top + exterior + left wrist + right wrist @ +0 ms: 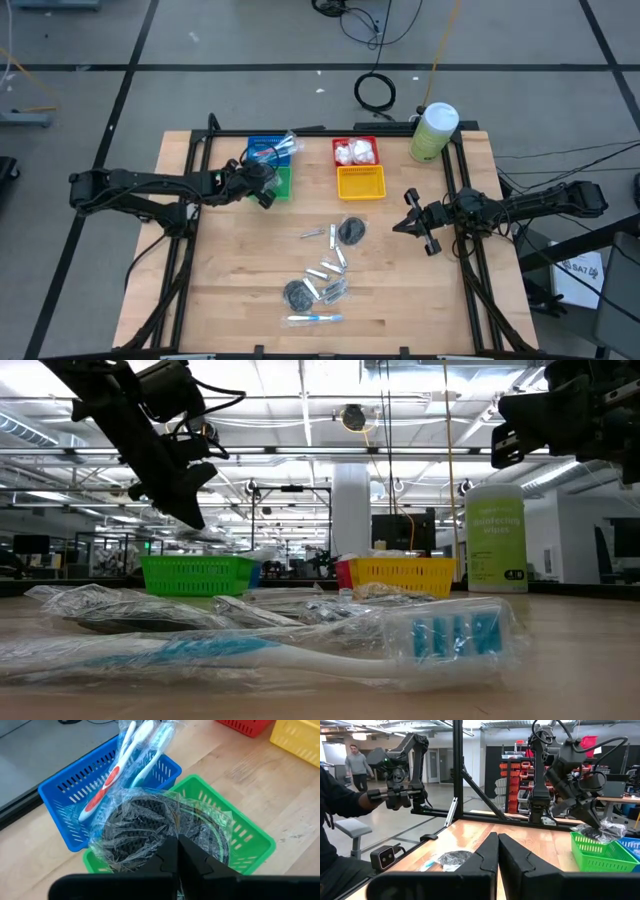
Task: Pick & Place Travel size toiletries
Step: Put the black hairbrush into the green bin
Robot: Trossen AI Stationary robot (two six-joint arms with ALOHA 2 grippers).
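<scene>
My left gripper (177, 857) is shut on a dark round disc in clear wrap (142, 827), just above the green basket (240, 837); the high view shows it there too (262, 187). The blue basket (268, 150) behind holds wrapped toothbrushes (127, 762) leaning on its rim. On the table lie another disc (352, 230), silver nail clippers, a third disc (298, 293) and a blue toothbrush (315, 318). White packets sit in the red basket (355, 150). My right gripper (420, 225) is shut, holds nothing, and hovers right of the items. My left gripper pinches the crinkled clear wrap at the disc's near edge (167, 837) between its two fingers, coming from above at a slant. The disc hangs below the fingers over the green basket's opening. Whether it touches the basket, I cannot tell.
The yellow basket (361, 182) stands right of the green one. A tall pale-green canister (433, 130) is at the far right corner. Bare wood lies between the baskets and the scattered items. A person stands beyond the table (340, 805).
</scene>
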